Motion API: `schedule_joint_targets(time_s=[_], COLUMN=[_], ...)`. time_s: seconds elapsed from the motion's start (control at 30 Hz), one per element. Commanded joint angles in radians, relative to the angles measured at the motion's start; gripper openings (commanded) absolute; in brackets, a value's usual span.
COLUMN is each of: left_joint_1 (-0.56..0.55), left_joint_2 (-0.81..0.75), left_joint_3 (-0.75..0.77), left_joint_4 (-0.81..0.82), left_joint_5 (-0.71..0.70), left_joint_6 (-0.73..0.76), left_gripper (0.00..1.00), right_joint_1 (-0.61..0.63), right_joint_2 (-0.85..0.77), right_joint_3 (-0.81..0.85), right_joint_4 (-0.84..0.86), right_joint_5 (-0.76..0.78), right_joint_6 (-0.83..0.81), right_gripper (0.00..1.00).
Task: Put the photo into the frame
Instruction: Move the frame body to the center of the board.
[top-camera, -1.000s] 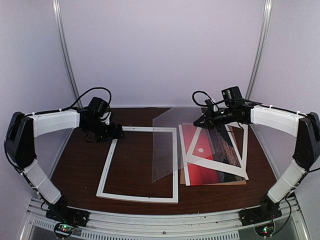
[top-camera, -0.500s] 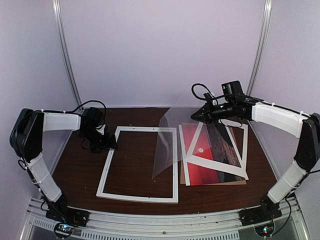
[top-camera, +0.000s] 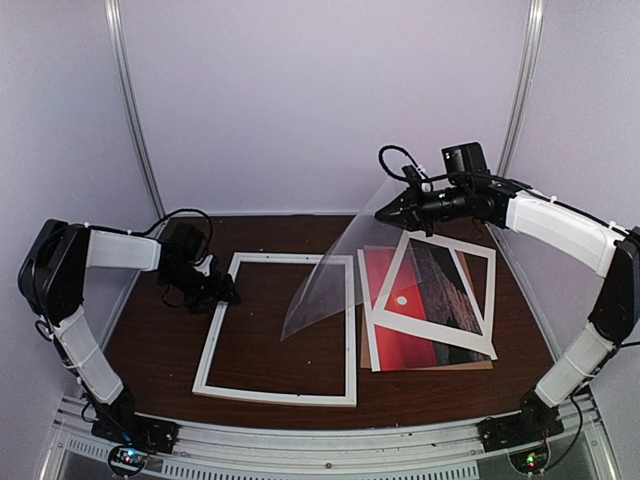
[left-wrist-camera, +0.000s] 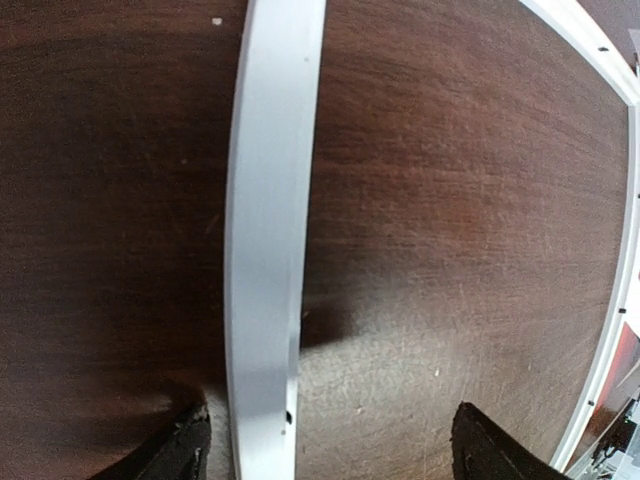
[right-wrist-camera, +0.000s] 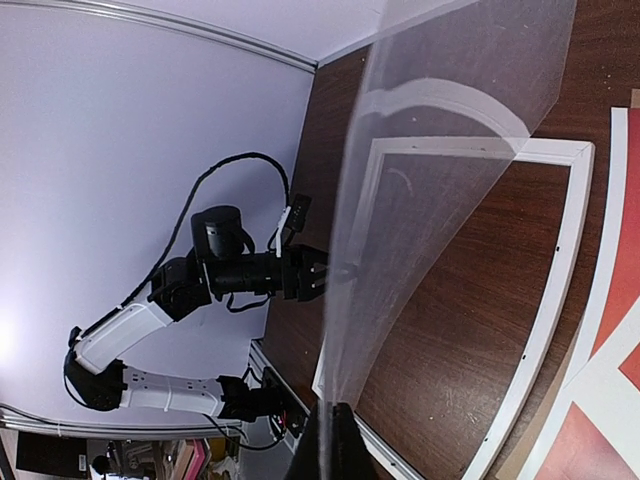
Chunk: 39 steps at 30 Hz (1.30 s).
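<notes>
The white frame (top-camera: 214, 340) lies flat at the table's centre-left. The photo (top-camera: 400, 340), red sky with a small white sun, lies to its right, partly under a white mat (top-camera: 440, 330). My left gripper (top-camera: 224, 292) is low over the frame's left rail near its top-left corner. It stands open, and the rail (left-wrist-camera: 265, 250) runs between the fingertips (left-wrist-camera: 185, 452) without touching them. My right gripper (top-camera: 396, 212) is raised at the back right, shut on the corner of a clear sheet (top-camera: 325, 275) that hangs tilted over the frame's right side. The wrist view shows the sheet (right-wrist-camera: 440, 150) rising from the shut gripper (right-wrist-camera: 333, 430).
A brown backing board (top-camera: 480, 365) lies under the photo and mat at the right. White enclosure walls surround the table. The left arm (right-wrist-camera: 240, 270) shows through the right wrist view, beyond the sheet. Bare dark wood (top-camera: 160, 330) lies left of the frame.
My right gripper rose and carried the clear sheet up, so it hangs steeper. My left gripper slid off the frame's top-left corner and down onto the left rail.
</notes>
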Motion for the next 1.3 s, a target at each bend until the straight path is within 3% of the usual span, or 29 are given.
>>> schedule_joint_targets(time_s=[0.0, 0.3, 0.57, 1.03, 1.27], left_joint_1=[-0.025, -0.103, -0.098, 0.186, 0.227], left_joint_2=[-0.016, -0.101, -0.221, -0.408, -0.448], left_joint_3=[-0.059, -0.143, -0.111, -0.042, -0.039], left_joint_4=[0.064, 0.131, 0.019, -0.119, -0.130], left_joint_5=[0.067, 0.048, -0.040, -0.187, -0.247], left_joint_6=[-0.053, -0.153, -0.115, -0.048, -0.018], left_gripper=[0.83, 0.82, 0.83, 0.92, 0.93], right_joint_1=[0.012, 0.039, 0.105, 0.334, 0.352], right_joint_2=[0.004, 0.030, 0.064, 0.224, 0.233], right_joint_3=[0.055, 0.100, 0.155, 0.402, 0.184], right_joint_4=[-0.023, -0.046, -0.046, -0.024, 0.115], right_joint_5=[0.016, 0.029, 0.046, 0.117, 0.191], right_joint_6=[-0.024, -0.033, -0.030, -0.002, 0.092], right_gripper=[0.00, 0.00, 0.00, 0.00, 0.00])
